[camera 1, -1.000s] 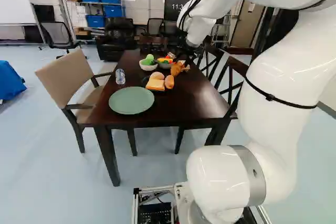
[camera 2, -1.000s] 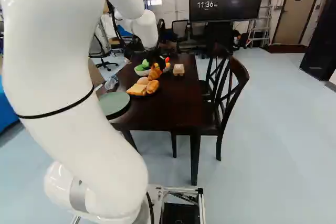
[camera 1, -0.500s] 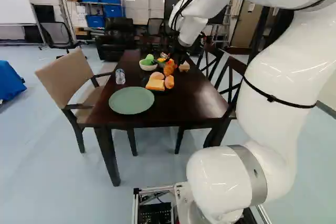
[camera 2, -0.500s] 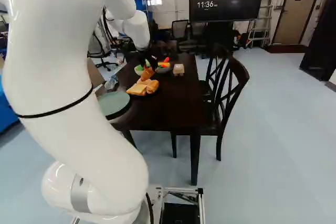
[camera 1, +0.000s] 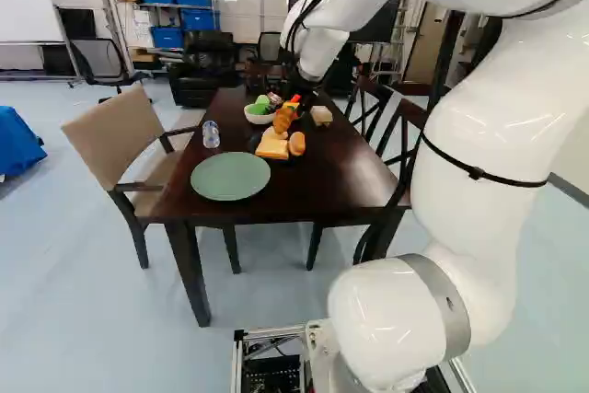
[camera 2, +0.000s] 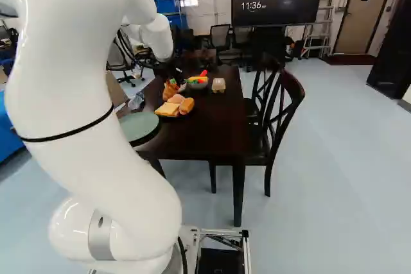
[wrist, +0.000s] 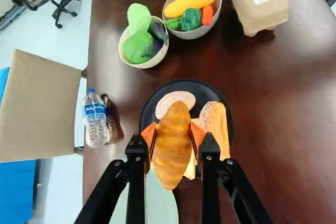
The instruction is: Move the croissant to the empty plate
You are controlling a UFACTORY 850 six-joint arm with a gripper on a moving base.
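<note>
Over the table [wrist: 283, 108], the fingers [wrist: 198, 135] have carried the croissant [wrist: 172, 148] leftward.

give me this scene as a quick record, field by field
gripper: shut on the croissant
croissant: held between the orange pads, not on a plate
target: green plate, empty
black plate: holds bread pieces
bowls: one with leafy greens, one with corn and a pepper
bottles: clear one beside dark one
task status: croissant grasped, not yet placed
</note>
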